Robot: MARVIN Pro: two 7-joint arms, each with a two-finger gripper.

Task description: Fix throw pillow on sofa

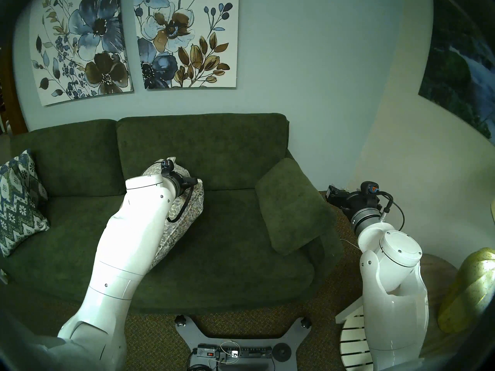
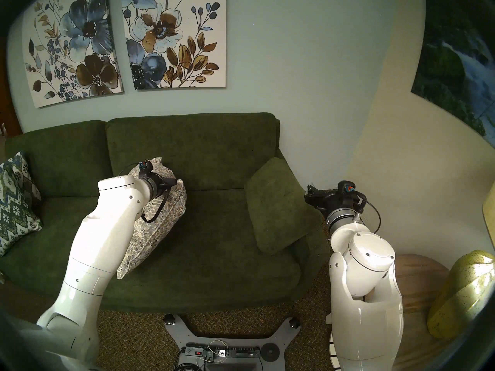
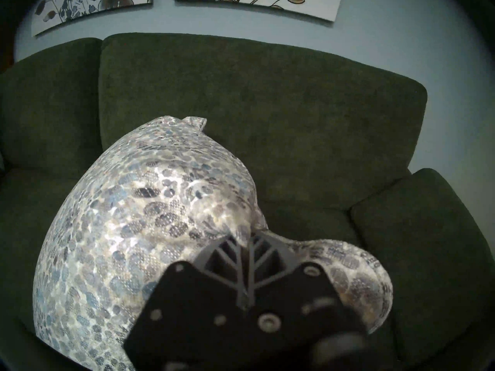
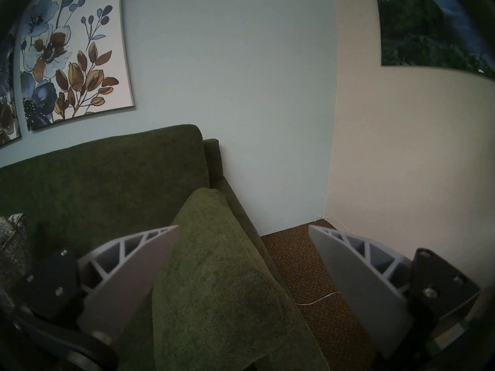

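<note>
The left gripper point(image 3: 247, 244) is found pressed together on a pinch of fabric near one edge of the throw pillow point(image 3: 139, 228), as the left wrist view shows, with the cover puckered at the grip. The throw pillow is held tilted on edge over the middle of the sofa point(image 1: 227, 153), in front of the seam between the two back cushions; one pointed corner is raised toward the backrest and the lower corner hangs at the seat front. Whether that lower corner touches the seat cannot be told. The step in hand is judged to be the carry, with placement not yet done. The next move is judged to call for the pillow to be stood upright against the backrest and then let go. Open seat is noted to the right of the pillow, as far as the plain green cushion point(image 1: 292, 207) leaning at the sofa's right arm; the zigzag pillow point(image 1: 18, 199) occupies the left end. The right gripper point(image 4: 243, 258) is seen spread wide and empty beside the sofa's right arm, well apart from the pillow.
</note>
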